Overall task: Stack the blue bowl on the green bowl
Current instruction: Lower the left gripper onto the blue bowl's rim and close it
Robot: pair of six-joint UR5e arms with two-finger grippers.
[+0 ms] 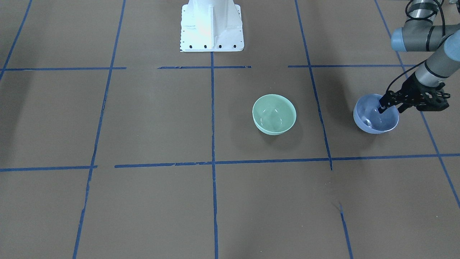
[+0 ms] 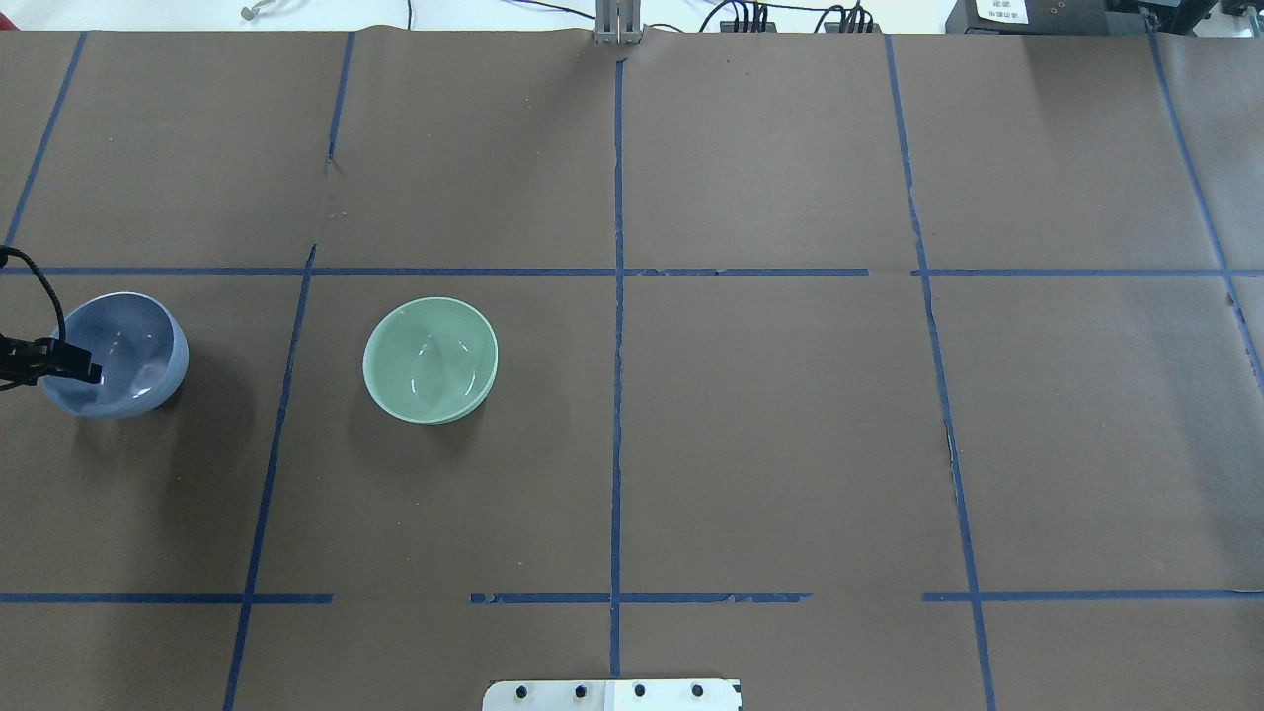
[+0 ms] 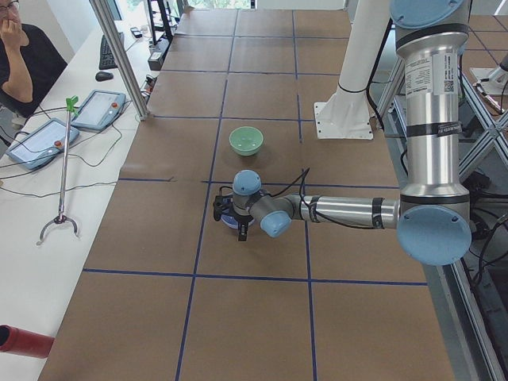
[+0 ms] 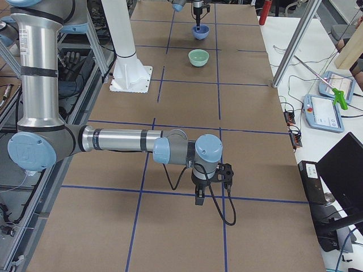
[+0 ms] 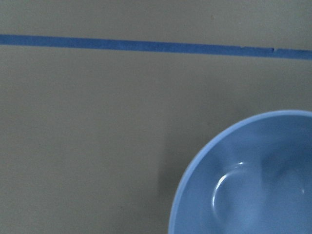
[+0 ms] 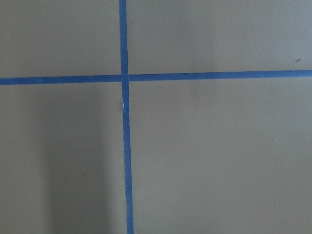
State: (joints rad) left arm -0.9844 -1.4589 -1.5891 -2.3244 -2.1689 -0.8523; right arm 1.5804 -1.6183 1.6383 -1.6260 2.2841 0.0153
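The blue bowl [image 1: 373,117] stands upright on the brown table, on the robot's far left; it also shows in the overhead view [image 2: 123,360] and fills the lower right of the left wrist view [image 5: 253,180]. My left gripper [image 1: 391,108] is low at the bowl's outer rim, one finger inside the bowl and one outside, the jaws apart and looking open. The green bowl [image 1: 274,114] stands empty about a bowl's width away toward the table's middle [image 2: 431,359]. My right gripper [image 4: 199,198] shows only in the right side view, low over bare table far from both bowls; it is open.
Blue tape lines [image 2: 618,296] divide the brown paper table cover into squares. The robot's white base [image 1: 212,27] stands at the table's edge. Tablets and cables lie on a side bench [image 3: 71,119] beyond the table.
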